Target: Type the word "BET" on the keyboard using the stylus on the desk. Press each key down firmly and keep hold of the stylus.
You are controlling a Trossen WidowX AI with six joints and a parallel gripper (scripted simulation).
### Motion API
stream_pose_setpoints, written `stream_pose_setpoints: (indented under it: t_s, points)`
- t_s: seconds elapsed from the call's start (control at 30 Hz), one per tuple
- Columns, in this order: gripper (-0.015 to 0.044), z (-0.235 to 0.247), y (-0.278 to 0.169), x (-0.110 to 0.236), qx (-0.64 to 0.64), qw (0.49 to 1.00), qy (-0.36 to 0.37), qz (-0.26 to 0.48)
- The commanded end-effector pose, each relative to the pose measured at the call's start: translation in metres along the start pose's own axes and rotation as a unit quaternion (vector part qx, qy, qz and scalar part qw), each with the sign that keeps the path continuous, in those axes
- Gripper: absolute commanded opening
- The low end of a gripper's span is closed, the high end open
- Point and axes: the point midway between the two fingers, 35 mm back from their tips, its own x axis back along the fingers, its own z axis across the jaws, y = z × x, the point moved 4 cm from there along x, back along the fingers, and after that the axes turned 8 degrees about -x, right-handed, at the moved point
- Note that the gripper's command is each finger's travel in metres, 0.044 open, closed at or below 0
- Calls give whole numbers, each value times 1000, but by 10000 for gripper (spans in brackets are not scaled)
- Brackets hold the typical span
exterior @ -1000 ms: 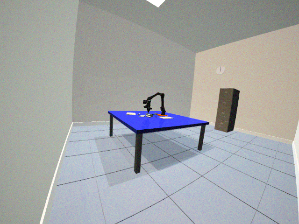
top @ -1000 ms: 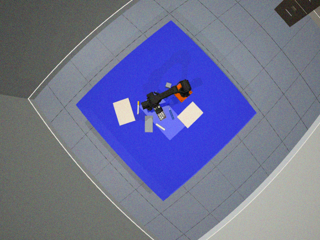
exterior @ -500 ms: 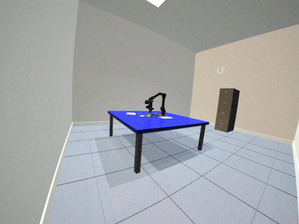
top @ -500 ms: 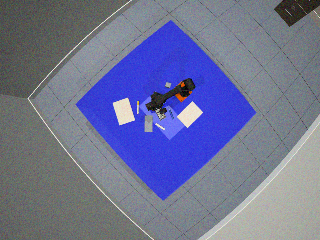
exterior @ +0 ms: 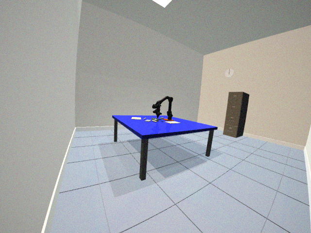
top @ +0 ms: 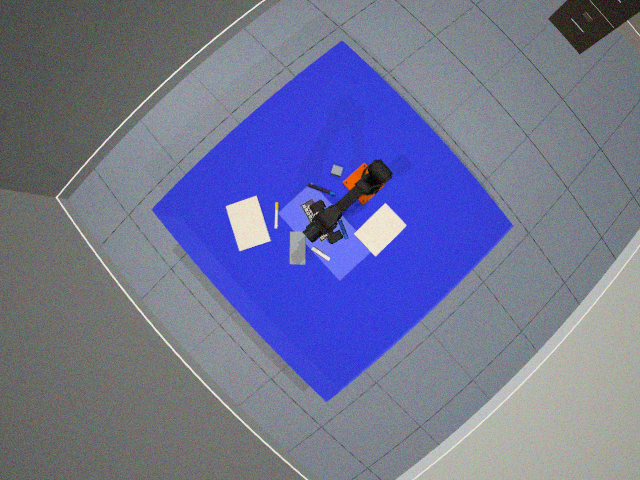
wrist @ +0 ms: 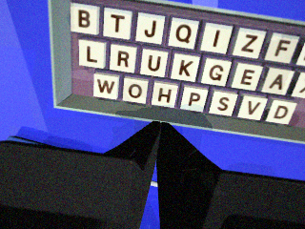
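Claw (wrist: 159, 123) shut completely, fingertips pressed one against the other, nothing gripped between them. Points down at the near edge of the keyboard (wrist: 59, 57), just in front of the bottom row, below the keys H (wrist: 164, 94) and P (wrist: 193, 98). Casts a dark shadow on the grey frame there. Cannot tell whether the tips touch the frame.

Several thin pen-like things lie on the blue table (top: 413, 268), all apart from the fingers: a dark pen with a blue tip (top: 321, 189) beyond the keyboard, a blue pen (top: 342, 228) just beside the claw, a white stick (top: 320, 253) near it. Cannot tell which of them is the stylus.
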Motion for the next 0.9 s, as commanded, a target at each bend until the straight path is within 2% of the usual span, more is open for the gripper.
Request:
stream_pose_setpoints:
  t_s: [0.0,0.17,0.33,0.7,0.83,0.87]
  points:
    - [0,4,-1,-1,-4,1000,0,1]
    - [0,4,0,2,-4,1000,0,1]
    - [0,4,0,57,-4,1000,0,1]
    - [0,4,1,55,-2,1000,1,-4]
    - [105,4,1,55,-2,1000,1,-3]
    - [79,4,1,55,-2,1000,1,-3]
